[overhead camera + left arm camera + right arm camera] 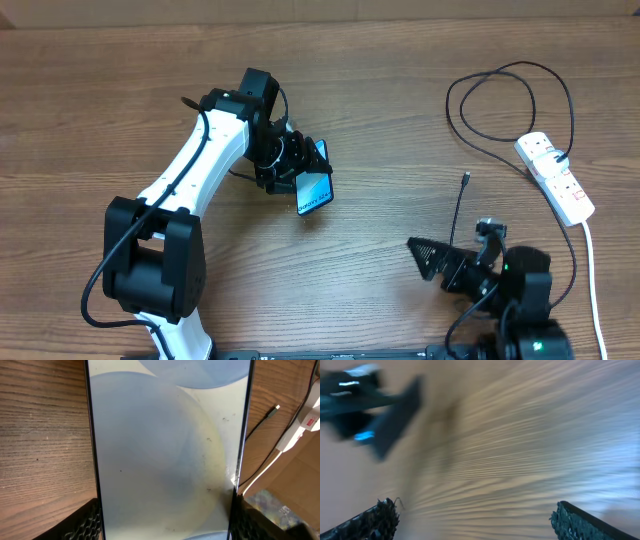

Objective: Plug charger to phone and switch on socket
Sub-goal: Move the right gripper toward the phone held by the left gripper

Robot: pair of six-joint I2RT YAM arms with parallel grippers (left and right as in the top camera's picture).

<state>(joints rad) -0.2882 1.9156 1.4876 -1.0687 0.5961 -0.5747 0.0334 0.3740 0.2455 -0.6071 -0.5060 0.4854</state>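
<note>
Where the left gripper (306, 172) sits just left of centre in the overhead view, it is clamped on the phone (315, 190). The phone is a slim, dark-edged slab tilted above the table (80, 90), its pale blue screen carrying a line of text too small to read. From the left wrist, the phone (165, 450) fills most of the frame. It shows a glossy, hazy blue-white screen with faint curved shapes, a few dark specks and a thin black rim. Ribbed black fingers (87, 522) at the lower corners pinch both of its long edges.

The charger (510, 95) is a thin black cable that makes a wide loop in the upper right of the overhead view, beside the socket (556, 178). Its small plug tip lies free on the wood right of centre, well apart from the phone. The socket is a white elongated strip with small red switches, set diagonally near the right edge. Its thick white cord (592, 270) drops toward the lower right corner. In the left wrist view, the charger (272, 411) tip and the socket (311, 415) show at the upper right.

The right gripper (455, 250) sits at the lower right, below the plug tip, with its jaws spread wide and holding nothing. Its own camera is smeared with blur. Textured black fingers (370, 522) stand far apart at the bottom corners over streaked brown wood grain, and a dark shape in the upper left cannot be made out.
</note>
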